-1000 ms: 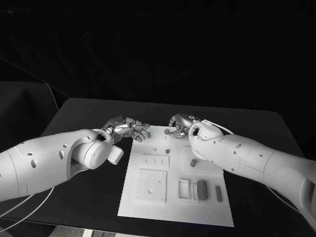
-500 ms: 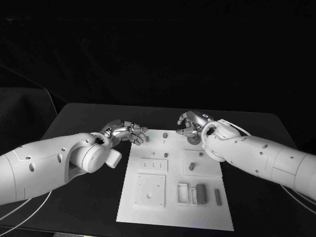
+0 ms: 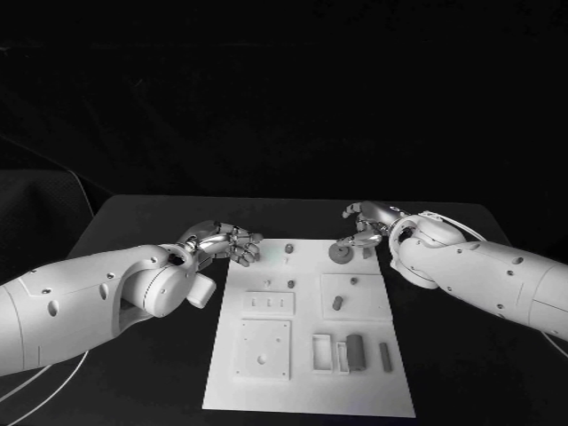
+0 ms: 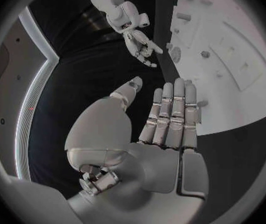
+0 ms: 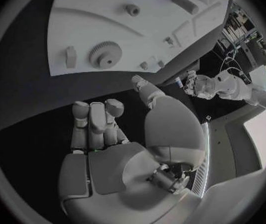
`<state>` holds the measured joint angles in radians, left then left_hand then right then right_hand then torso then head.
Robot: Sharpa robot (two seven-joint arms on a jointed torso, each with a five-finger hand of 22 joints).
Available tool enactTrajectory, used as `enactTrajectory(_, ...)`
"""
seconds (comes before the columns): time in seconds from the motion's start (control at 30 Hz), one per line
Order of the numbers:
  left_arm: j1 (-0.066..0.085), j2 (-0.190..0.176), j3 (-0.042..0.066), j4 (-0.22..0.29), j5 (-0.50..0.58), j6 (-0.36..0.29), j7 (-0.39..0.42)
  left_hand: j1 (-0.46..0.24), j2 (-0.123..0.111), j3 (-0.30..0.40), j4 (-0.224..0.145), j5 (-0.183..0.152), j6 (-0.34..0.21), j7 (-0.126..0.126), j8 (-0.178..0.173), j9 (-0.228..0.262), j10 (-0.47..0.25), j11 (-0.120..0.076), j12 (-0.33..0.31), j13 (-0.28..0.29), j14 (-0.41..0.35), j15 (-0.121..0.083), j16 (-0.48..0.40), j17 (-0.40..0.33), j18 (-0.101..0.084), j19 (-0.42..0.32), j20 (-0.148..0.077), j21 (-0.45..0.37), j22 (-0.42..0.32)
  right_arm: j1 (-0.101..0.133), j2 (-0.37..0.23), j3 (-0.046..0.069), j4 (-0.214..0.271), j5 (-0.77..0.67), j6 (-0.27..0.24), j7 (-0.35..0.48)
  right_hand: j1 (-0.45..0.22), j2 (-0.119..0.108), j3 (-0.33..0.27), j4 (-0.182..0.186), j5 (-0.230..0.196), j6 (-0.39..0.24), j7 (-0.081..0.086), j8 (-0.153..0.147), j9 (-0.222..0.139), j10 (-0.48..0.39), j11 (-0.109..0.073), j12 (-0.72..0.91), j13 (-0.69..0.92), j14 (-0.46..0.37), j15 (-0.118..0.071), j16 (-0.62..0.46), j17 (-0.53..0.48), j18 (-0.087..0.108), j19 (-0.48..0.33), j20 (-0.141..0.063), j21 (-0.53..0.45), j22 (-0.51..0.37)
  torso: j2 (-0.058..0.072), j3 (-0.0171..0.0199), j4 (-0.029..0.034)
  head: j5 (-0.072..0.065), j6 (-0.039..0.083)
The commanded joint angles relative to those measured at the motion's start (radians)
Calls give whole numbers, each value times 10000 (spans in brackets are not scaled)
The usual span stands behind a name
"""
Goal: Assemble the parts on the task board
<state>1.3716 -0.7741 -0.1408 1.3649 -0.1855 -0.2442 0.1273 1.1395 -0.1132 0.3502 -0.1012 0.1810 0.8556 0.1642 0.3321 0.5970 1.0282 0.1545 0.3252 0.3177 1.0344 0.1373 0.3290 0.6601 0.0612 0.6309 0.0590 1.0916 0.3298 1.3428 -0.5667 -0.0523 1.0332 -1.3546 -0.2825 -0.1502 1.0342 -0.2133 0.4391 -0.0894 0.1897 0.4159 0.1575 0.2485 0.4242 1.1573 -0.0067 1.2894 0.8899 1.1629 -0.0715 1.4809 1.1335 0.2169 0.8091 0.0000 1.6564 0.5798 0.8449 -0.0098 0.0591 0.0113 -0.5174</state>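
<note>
Hands both empty, as far as I am reading them. The task board [image 3: 312, 328] is lying in the middle of the black table [image 3: 144, 213], long axis running from 12 to 6 o'clock in the head view.

I am seeing the left hand [image 3: 223, 243] hanging just off the board's far corner at about 10 o'clock, over bare table. In the left wrist view that hand [image 4: 164, 119] is showing its fingers straight and laid side by side, thumb standing apart, nothing between them.

The right hand [image 3: 367, 224] is sitting at about 1 o'clock from the board's middle, beside the far edge. The right wrist view is showing its fingers [image 5: 95, 115] curled partway over the palm, thumb out to one side, and nothing held. It is hovering over dark table just off the board's edge.

A gear [image 3: 341, 257] is lying flat on the board near the far edge, just inboard of the right hand; it is reading clearly as a toothed wheel with a centre hole in the right wrist view [image 5: 105, 55]. A small block [image 5: 70, 56] is lying just beside the gear, and a short peg [image 5: 132, 9] is lying farther in.

Toward 6 o'clock I am seeing a square plate [image 3: 265, 349] at the left and two open rectangular frames, a thick cylinder and a thin rod to its right. Neither hand is touching any part.
</note>
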Motion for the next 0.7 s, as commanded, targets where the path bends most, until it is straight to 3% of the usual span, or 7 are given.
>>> enactTrajectory(0.03, 9, 4, 6, -21, -21, 16, 94, -19, 20, -43, -10, 30, -60, -22, -47, -17, -49, -15, -31, 7, -86, 3, -47, -3, 131, -75, -8, -49, 9, -109, -11, -2, -166, -289, 891, -59, -133, -98, -140, -55, -60, -841, 196, -307, -574, -240, 41, 77, 31, -181, 16, 43, 19, -172, -182, -9, 441, -3, 3, 24, -23, -28, -10)
enactTrajectory(0.13, 9, 18, 6, -43, -21, 31, 95, -18, 21, -42, -10, 30, -60, -22, -47, -17, -50, -16, -31, 7, -86, 3, -47, -3, 131, -75, -8, -50, 9, -191, 75, -2, -385, -335, 1053, -32, -222, -196, -233, -64, -61, -1511, 203, -568, -1043, -407, 93, 107, 54, -317, 48, 61, 29, -202, -288, -8, 426, -5, 0, 4, -8, -60, -14)
enactTrajectory(0.27, 7, 38, 6, -63, -21, 36, 99, -17, 21, -42, -10, 31, -60, -22, -47, -17, -50, -16, -31, 7, -87, 3, -48, -3, 131, -76, -8, -50, 9, -302, 200, -2, -568, -465, 1106, -22, -259, -215, -273, -67, -63, -1610, 209, -582, -1086, -466, 111, 116, 62, -367, 60, 67, 34, -214, -328, -7, 418, -6, 8, -3, 14, -78, -14)
enactTrajectory(0.37, 6, 57, 5, -92, -22, 50, 93, -16, 22, -41, -11, 31, -59, -22, -46, -17, -50, -16, -31, 8, -88, 3, -49, -3, 130, -77, -8, -50, 9, -388, 313, -6, -740, -483, 1141, -17, -278, -185, -289, -64, -63, -1446, 205, -440, -873, -484, 117, 126, 68, -383, 64, 74, 37, -219, -341, -6, 418, -5, 9, -11, 33, -101, -24)
enactTrajectory(0.5, 4, 47, 6, -94, -27, 36, 113, -15, 24, -41, -10, 31, -58, -22, -46, -16, -50, -16, -31, 8, -88, 3, -50, -3, 130, -78, -8, -51, 10, -545, 435, -17, -891, -491, 1090, 13, -317, -65, -329, -61, -57, -766, 178, 110, -195, -540, 139, 219, 113, -436, 80, 145, 68, -232, -378, -14, 447, 11, 7, -29, 31, -95, -42)
enactTrajectory(0.7, 4, 64, 6, -147, -27, 52, 105, -14, 27, -40, -10, 31, -57, -22, -46, -16, -49, -16, -30, 8, -89, 3, -51, -2, 130, -79, -8, -51, 10, -604, 542, -17, -911, -496, 996, 56, -325, -5, -352, -69, -57, -193, 172, 522, 279, -556, 141, 314, 153, -456, 85, 220, 95, -235, -391, -25, 487, 31, 12, -35, 31, -81, -78)
